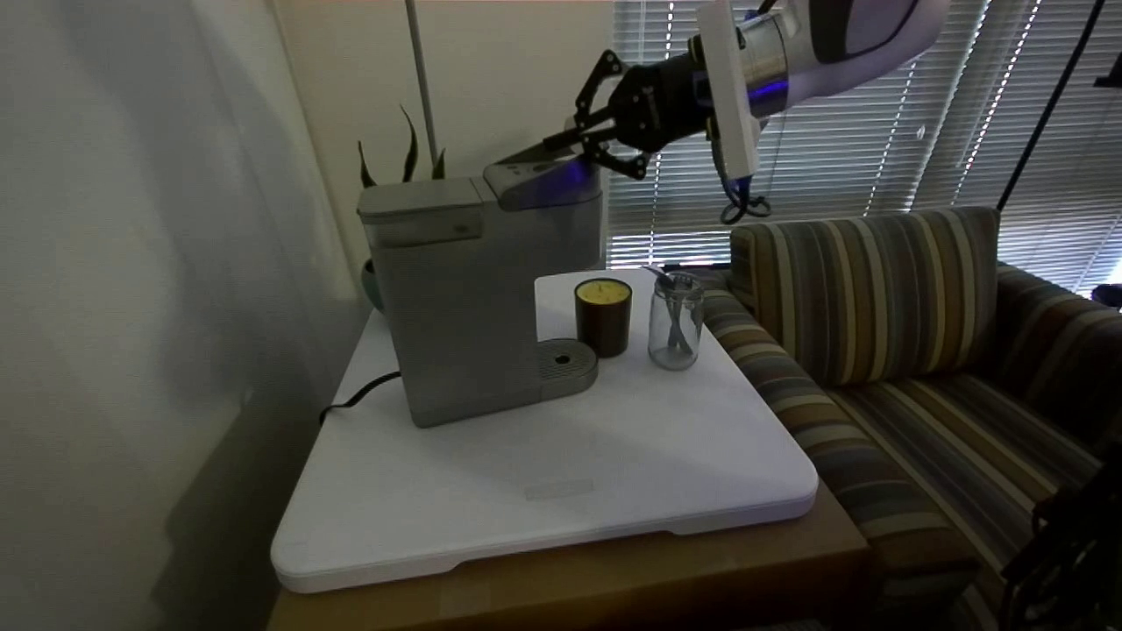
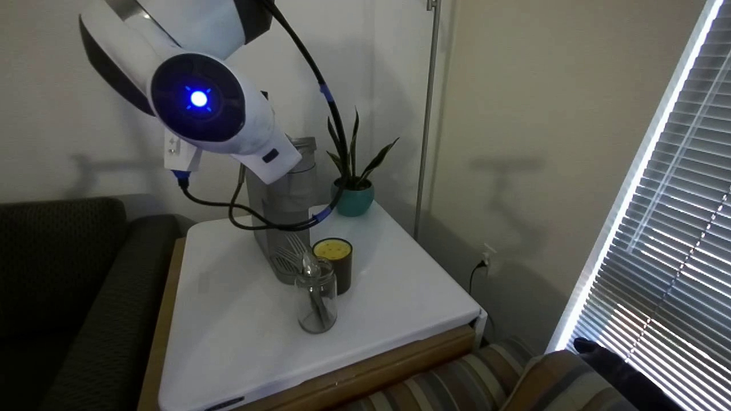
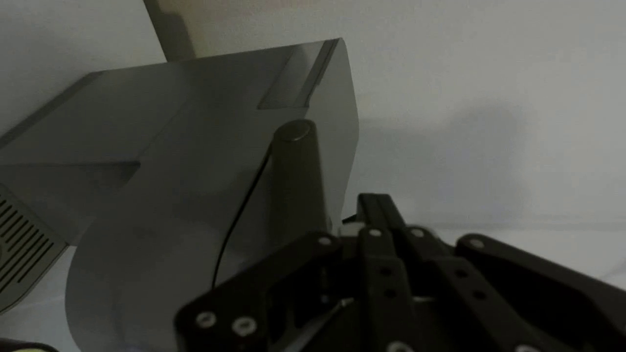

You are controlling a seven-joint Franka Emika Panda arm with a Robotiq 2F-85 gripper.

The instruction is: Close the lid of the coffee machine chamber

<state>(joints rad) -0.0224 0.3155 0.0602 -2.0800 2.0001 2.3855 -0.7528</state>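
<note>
The boxy grey coffee machine [image 1: 465, 307] stands upright on a white tabletop, seen in both exterior views. Its lid [image 1: 543, 182] lies low along the top front of the body. In the wrist view the lid [image 3: 297, 190] runs beside a thin dark seam; whether it is fully seated I cannot tell. My gripper [image 1: 554, 142] reaches over the lid from the front, its fingertips at the top edge; contact is unclear. In the wrist view the gripper [image 3: 375, 196] has its fingers pressed together, nothing between them. In an exterior view the arm hides the gripper and part of the machine [image 2: 285, 200].
A dark candle cup [image 1: 604, 324] and a glass jar [image 1: 675, 329] with cutlery stand by the drip tray [image 1: 565, 359]. Behind the machine is a potted plant [image 2: 353, 200]. A power cord [image 1: 359, 394] trails at the back. The striped armchair [image 1: 877, 298] adjoins the table.
</note>
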